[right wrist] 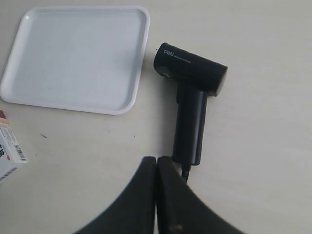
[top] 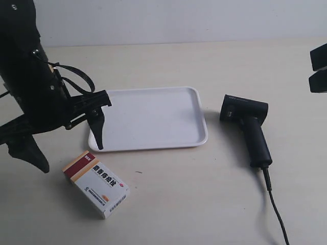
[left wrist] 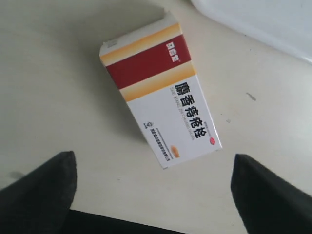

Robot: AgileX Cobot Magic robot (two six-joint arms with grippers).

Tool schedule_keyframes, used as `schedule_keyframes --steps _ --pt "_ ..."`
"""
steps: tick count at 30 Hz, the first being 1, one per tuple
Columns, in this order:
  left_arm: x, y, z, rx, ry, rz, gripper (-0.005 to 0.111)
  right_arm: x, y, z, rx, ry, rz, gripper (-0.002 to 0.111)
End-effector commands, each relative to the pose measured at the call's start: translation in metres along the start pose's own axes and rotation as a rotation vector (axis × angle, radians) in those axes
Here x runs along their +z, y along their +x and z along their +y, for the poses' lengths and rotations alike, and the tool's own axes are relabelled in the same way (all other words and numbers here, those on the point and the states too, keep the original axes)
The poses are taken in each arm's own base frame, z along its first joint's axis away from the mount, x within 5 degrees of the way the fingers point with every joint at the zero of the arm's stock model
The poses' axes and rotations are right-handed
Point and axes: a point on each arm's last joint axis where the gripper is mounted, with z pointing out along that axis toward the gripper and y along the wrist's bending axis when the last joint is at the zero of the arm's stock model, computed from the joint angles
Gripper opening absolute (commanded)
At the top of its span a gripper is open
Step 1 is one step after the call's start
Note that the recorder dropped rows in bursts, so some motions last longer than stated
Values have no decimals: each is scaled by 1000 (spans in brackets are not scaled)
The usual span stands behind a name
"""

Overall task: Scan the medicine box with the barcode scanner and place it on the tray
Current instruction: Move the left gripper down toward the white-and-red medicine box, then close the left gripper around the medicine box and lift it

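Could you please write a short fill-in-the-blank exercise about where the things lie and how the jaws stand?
1. The flat white plastic tray holds ____.
2. The small white medicine box lies on the ____, outside the tray.
3. The left gripper has its jaws ____ above the box.
4. The right gripper has its jaws ____ near the black pistol-shaped scanner.

Missing words: nothing; table; open; shut

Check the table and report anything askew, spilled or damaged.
Nothing stands out. The medicine box lies flat and intact beside the tray, the barcode scanner rests on its side with its cable trailing, and nothing is spilled.
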Motion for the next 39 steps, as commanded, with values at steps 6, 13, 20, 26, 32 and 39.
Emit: schedule_keyframes --steps 6,13,20,26,32,39 --pt "23 7 -18 -33 -36 7 82 0 -2 1 -19 -1 -10 0" --pt "32 6 -20 -36 -51 41 82 0 -2 1 -12 -9 -11 0" --pt "34 5 -22 -40 -33 34 82 0 -2 1 -11 -11 -11 0" --pt "34 1 -24 -14 -11 -4 82 0 -2 2 -8 -16 -10 0" --pt "33 3 -23 643 -18 23 82 0 -2 2 -8 -16 -7 0" --pt "31 14 -17 1872 66 169 82 0 -3 2 -7 -15 -14 0"
